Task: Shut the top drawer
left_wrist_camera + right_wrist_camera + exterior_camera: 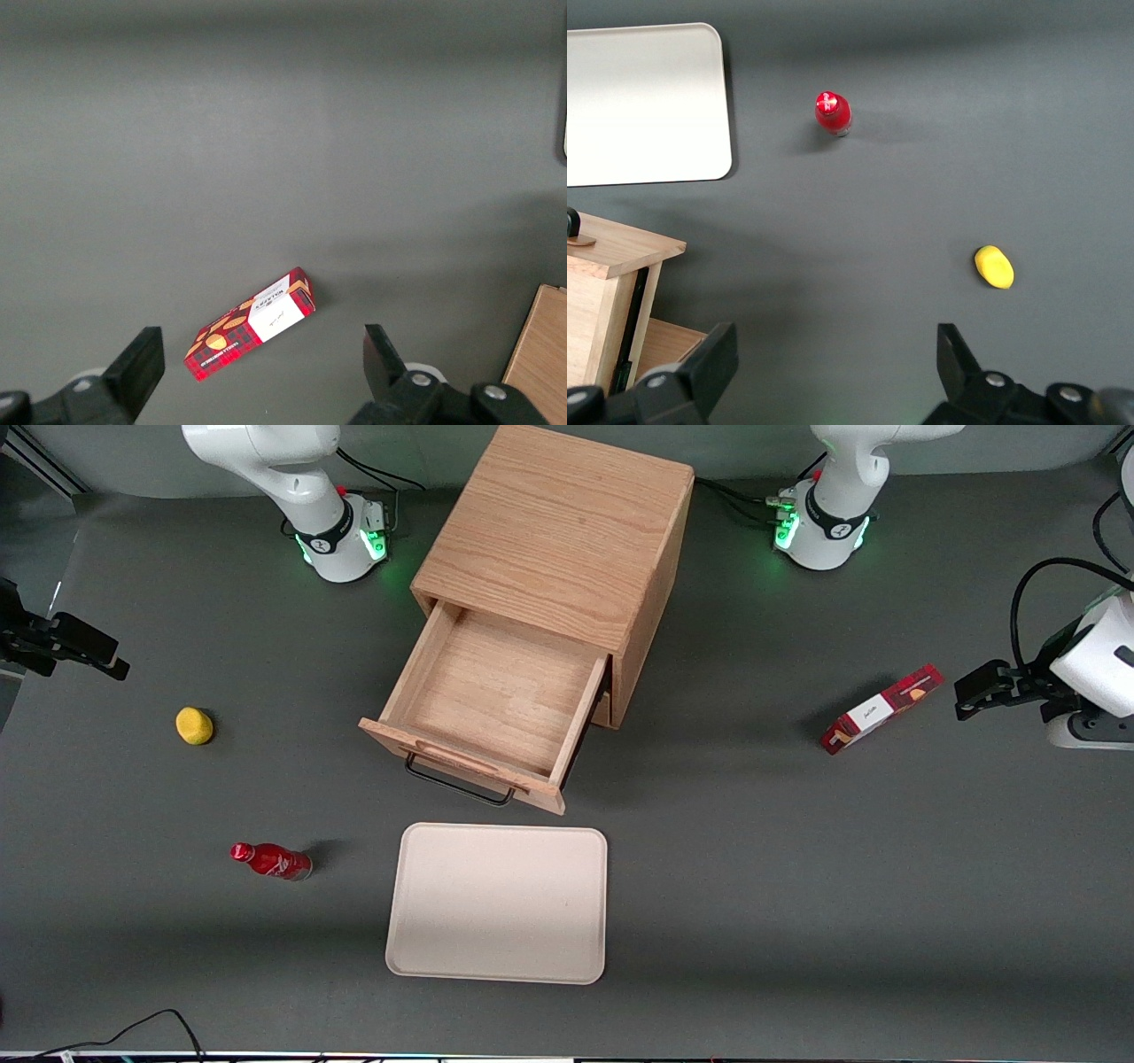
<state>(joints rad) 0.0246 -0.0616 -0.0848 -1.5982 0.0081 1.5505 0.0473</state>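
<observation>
The top drawer of the light oak cabinet is pulled far out and is empty. Its flat front with the black wire pull faces the front camera. A corner of the drawer front shows in the right wrist view. My right gripper hangs above the table toward the working arm's end, well off sideways from the drawer. It is open and empty, and its fingers stand wide apart over bare table. The lowermost drawer is hidden under the open one.
A beige tray lies in front of the drawer. A red bottle and a yellow lemon lie toward the working arm's end. A red box lies toward the parked arm's end.
</observation>
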